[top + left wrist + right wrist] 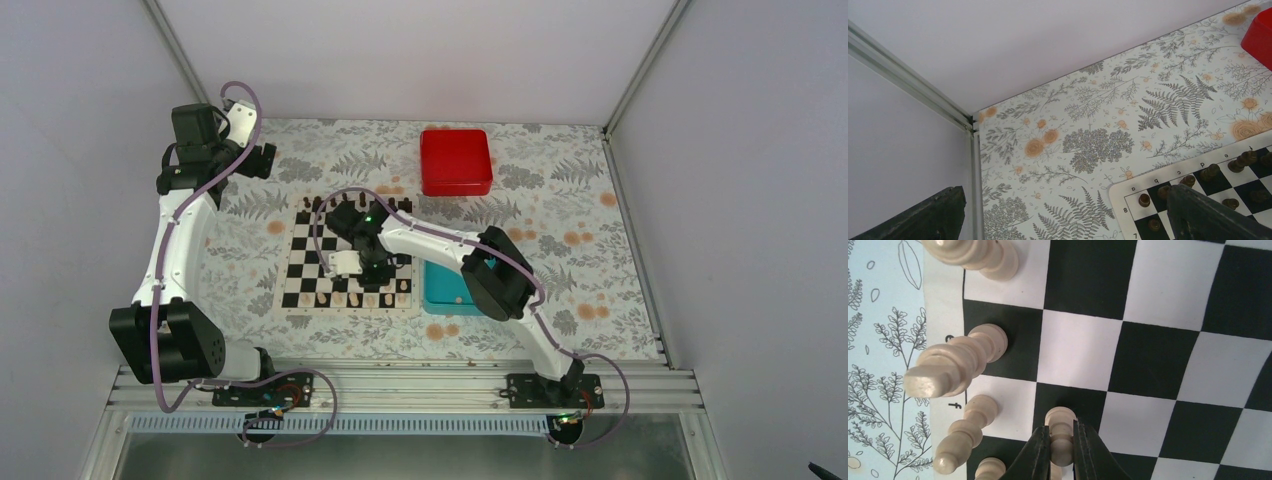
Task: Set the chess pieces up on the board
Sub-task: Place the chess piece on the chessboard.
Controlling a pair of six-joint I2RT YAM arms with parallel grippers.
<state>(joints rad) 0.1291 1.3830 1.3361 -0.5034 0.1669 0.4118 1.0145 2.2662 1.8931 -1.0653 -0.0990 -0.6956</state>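
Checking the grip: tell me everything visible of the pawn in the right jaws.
The pawn is pale cream, wood-like, turned, with a round foot over a black square in the board's second row, beside taller pale pieces. The right gripper is shut on its body; its head shows between the jaws. Touching the board: unclear.

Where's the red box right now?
In the top view, the red box sits at the back, right of centre, beyond the board's far right corner and the teal tray.

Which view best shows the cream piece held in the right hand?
The right wrist view: the right hand is shut on the cream piece, over a black square of the board. In the top external view the arm hides it; the left wrist view misses it.
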